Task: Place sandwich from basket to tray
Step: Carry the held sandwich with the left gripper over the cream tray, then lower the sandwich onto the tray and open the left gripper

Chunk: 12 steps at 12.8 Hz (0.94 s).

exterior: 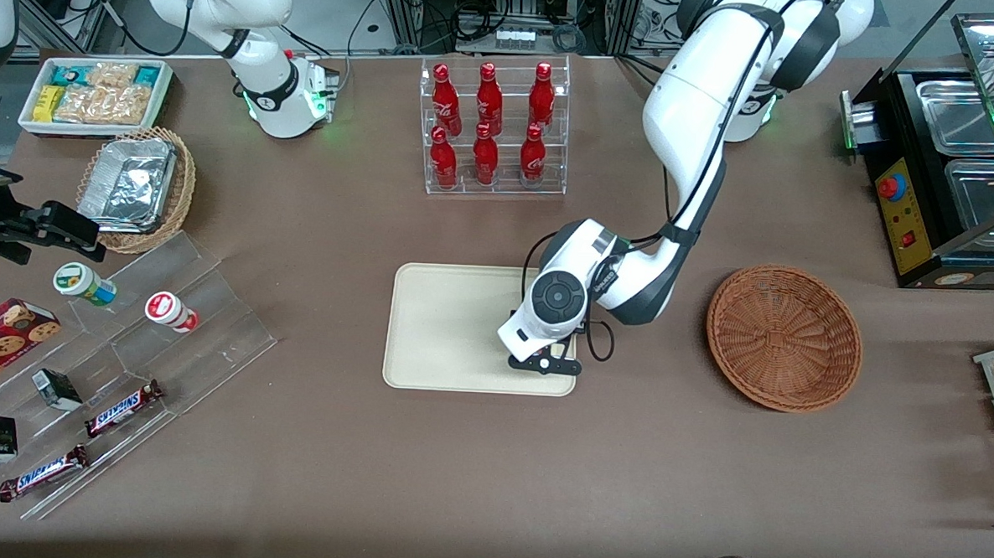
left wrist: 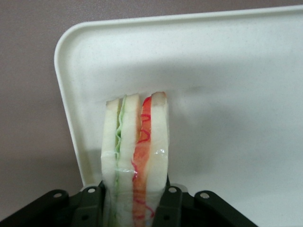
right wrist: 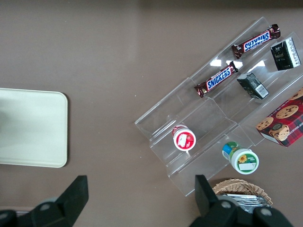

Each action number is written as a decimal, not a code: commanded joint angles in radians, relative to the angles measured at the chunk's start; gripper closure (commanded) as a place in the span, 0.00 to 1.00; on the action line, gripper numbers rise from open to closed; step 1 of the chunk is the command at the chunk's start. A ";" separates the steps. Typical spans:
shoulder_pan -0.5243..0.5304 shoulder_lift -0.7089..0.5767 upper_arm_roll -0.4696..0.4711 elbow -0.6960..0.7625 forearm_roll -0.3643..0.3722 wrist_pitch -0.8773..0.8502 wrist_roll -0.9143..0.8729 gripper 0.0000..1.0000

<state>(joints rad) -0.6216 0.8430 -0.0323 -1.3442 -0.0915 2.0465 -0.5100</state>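
Note:
My left gripper [exterior: 544, 361] hangs low over the corner of the cream tray [exterior: 444, 327] that lies nearest the front camera and the reddish-brown wicker basket [exterior: 784, 338]. In the left wrist view the gripper [left wrist: 132, 201] is shut on the sandwich [left wrist: 135, 142], a wedge of pale bread with green and red filling. Its pointed end reaches down toward the tray [left wrist: 227, 71], close to a rounded corner; I cannot tell whether it touches. In the front view the hand hides the sandwich. The basket holds nothing.
A clear rack of red bottles [exterior: 495, 128] stands farther from the front camera than the tray. Toward the parked arm's end are a stepped acrylic display with snacks [exterior: 124, 355], a tan wicker basket with foil containers [exterior: 136, 188] and a white bin [exterior: 94, 94]. A black machine [exterior: 947, 164] stands at the working arm's end.

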 commanded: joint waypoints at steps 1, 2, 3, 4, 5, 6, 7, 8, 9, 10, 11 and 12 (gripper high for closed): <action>-0.004 0.025 0.005 0.036 -0.002 -0.002 -0.015 0.53; -0.006 0.030 0.005 0.036 -0.001 0.006 -0.015 0.46; -0.006 0.030 0.005 0.033 0.001 0.017 -0.018 0.38; -0.004 0.025 0.006 0.034 -0.001 0.018 -0.024 0.28; -0.003 0.013 0.008 0.036 0.003 0.012 -0.044 0.17; -0.001 -0.011 0.009 0.034 0.007 0.000 -0.048 0.05; 0.000 -0.043 0.012 0.034 0.007 -0.032 -0.051 0.00; 0.005 -0.071 0.014 0.039 0.007 -0.070 -0.057 0.00; 0.013 -0.114 0.017 0.037 0.009 -0.104 -0.064 0.00; 0.017 -0.175 0.025 0.027 0.010 -0.138 -0.067 0.00; 0.028 -0.230 0.052 0.016 0.009 -0.178 -0.070 0.00; 0.043 -0.277 0.067 0.011 0.009 -0.224 -0.068 0.00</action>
<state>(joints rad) -0.6046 0.6830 0.0128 -1.2831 -0.0896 1.8945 -0.5653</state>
